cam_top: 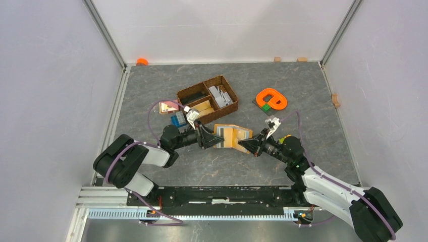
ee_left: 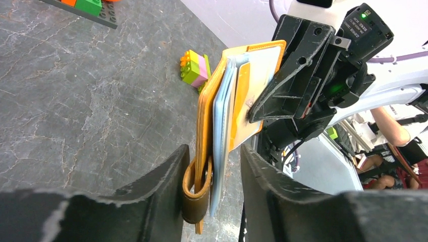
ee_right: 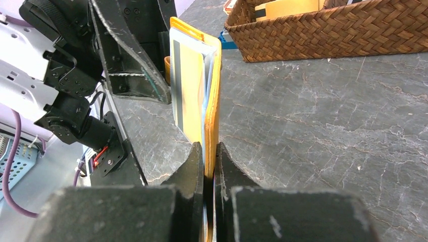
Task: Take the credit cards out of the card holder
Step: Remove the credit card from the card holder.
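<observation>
Between both grippers: card holder [cam_top: 231, 137] open, long axis left-right.

Lighting was bright, even and diffuse, with faint shadows; near hand fingers [ee_left: 151, 201] in both wrist views appeared blurred.

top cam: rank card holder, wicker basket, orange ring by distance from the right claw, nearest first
1. card holder: pinched in the right claw, on its left.
2. orange ring: beyond the claw, slightly right.
3. wicker basket: far-left of it, behind the holder.
</observation>
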